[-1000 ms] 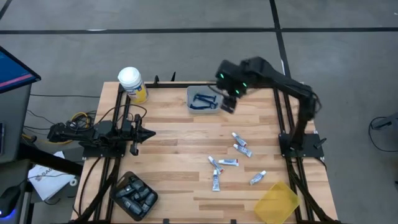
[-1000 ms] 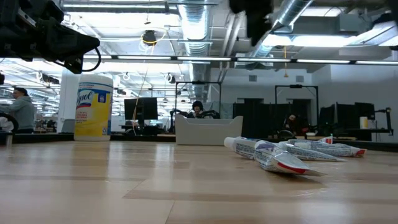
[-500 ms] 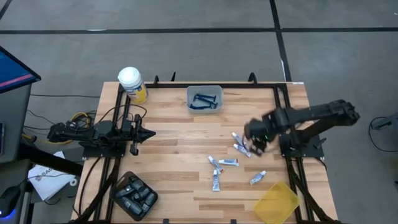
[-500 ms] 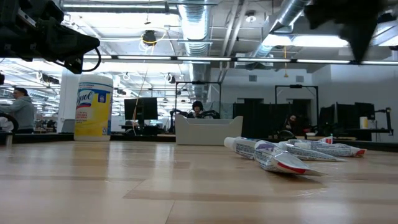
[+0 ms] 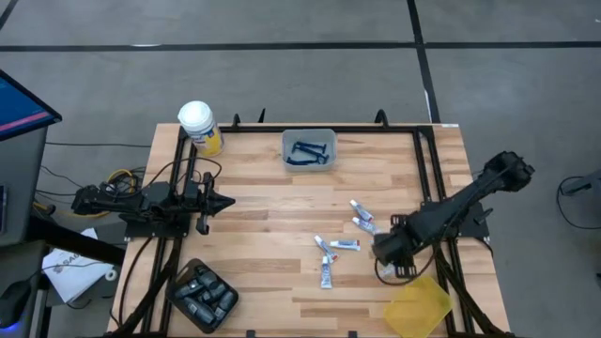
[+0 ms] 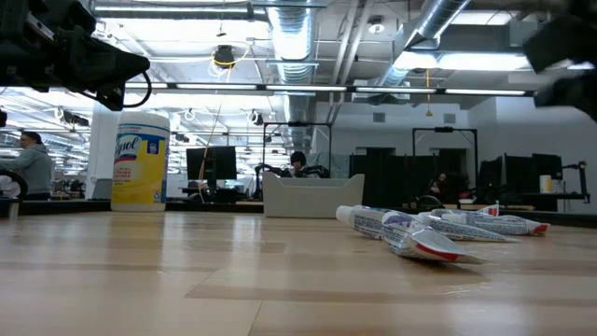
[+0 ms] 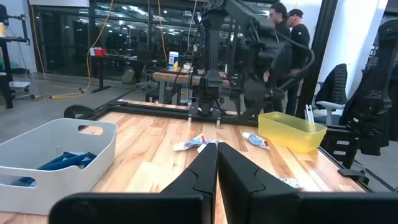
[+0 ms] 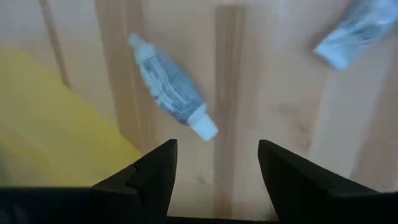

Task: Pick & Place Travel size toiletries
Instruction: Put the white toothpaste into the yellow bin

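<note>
The right gripper (image 8: 214,165) hangs with fingers spread, empty, over a tube (image 8: 171,87) lying just ahead of them beside the yellow bin (image 8: 43,124). Best centre over its body, then descend.

You get even, bright light from the ceiling strips (image 6: 280,87) overhead, with glare where they shine in the low view. Shadows under the white tubes (image 6: 410,238) are soft and short. Around those tubes the wood is sharp; the room behind them is softer. Your right wrist view is smeared: the tube (image 8: 171,87) and yellow bin (image 8: 43,124) beside it look blurred.
</note>
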